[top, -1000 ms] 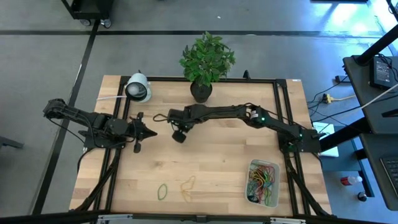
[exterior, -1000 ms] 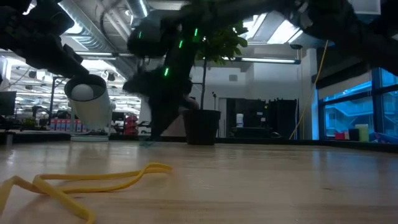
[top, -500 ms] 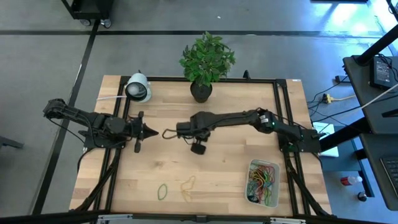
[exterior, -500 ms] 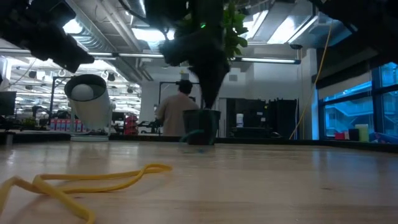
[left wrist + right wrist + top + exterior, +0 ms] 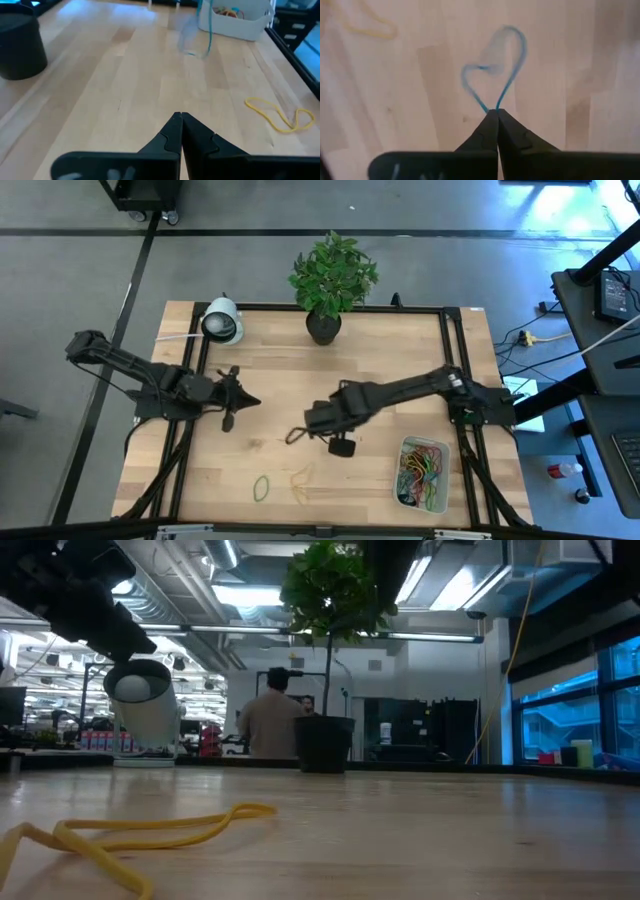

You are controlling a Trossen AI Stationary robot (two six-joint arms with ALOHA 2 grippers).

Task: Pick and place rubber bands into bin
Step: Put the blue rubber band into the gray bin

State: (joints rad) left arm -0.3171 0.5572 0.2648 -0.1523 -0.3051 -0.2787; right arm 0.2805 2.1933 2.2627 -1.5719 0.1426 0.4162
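Note:
My right gripper (image 5: 299,433) is over the middle of the table, shut on a thin teal-blue rubber band (image 5: 496,65). In the left wrist view that band (image 5: 205,34) shows blurred, in front of the bin. The bin (image 5: 423,473), a pale tray with several coloured bands in it, stands at the near right. A green band (image 5: 261,487) and a yellow band (image 5: 302,477) lie flat near the near edge; the yellow band (image 5: 150,830) also fills the low view's foreground. My left gripper (image 5: 247,400) waits shut at centre-left, touching nothing. My right gripper pinches the teal-blue band between its two fingertips at one end of the loop (image 5: 493,106). The fingers point almost straight down. The rest of the loop (image 5: 512,45) hangs slack beyond the tips and looks lifted off the wood.
A potted plant (image 5: 330,280) in a dark pot (image 5: 19,47) stands at the far edge, and a white rounded device (image 5: 222,322) at the far left. Bare wood (image 5: 380,430) lies between my right gripper and the bin. People show in the room beyond the table.
My right gripper has carried the teal-blue band from the far middle of the table toward the near edge and somewhat to the right, staying shut on it. My left gripper has shifted slightly toward the near edge.

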